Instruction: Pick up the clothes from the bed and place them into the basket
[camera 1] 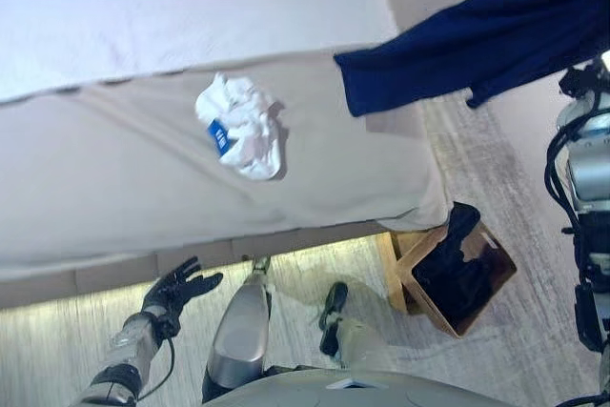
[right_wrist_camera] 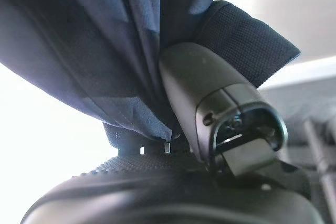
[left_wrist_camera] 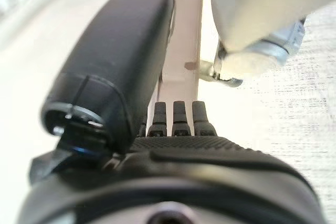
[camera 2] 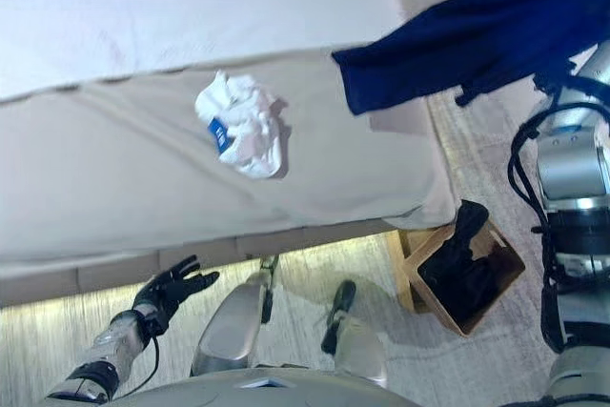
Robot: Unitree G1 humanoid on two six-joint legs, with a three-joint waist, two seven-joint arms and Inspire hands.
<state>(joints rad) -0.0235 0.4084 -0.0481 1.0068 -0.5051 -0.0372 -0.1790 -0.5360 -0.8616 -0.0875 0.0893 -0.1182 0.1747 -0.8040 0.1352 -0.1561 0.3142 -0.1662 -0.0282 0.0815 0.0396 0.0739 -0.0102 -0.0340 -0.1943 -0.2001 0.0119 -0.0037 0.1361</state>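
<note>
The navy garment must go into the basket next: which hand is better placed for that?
The right hand. It already grips the navy garment, lifted off the bed, on the side where the basket stands. The left hand hangs open and empty, far from both.

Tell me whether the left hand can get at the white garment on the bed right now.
Probably yes: the left hand is open and empty by the bed's near edge, and nothing lies between it and the white garment.

We note matt navy cloth garment (camera 1: 477, 40), crumpled white cloth (camera 1: 243, 126) on smooth beige bed sheet (camera 1: 95, 178), and a plain wooden basket (camera 1: 502, 285).
</note>
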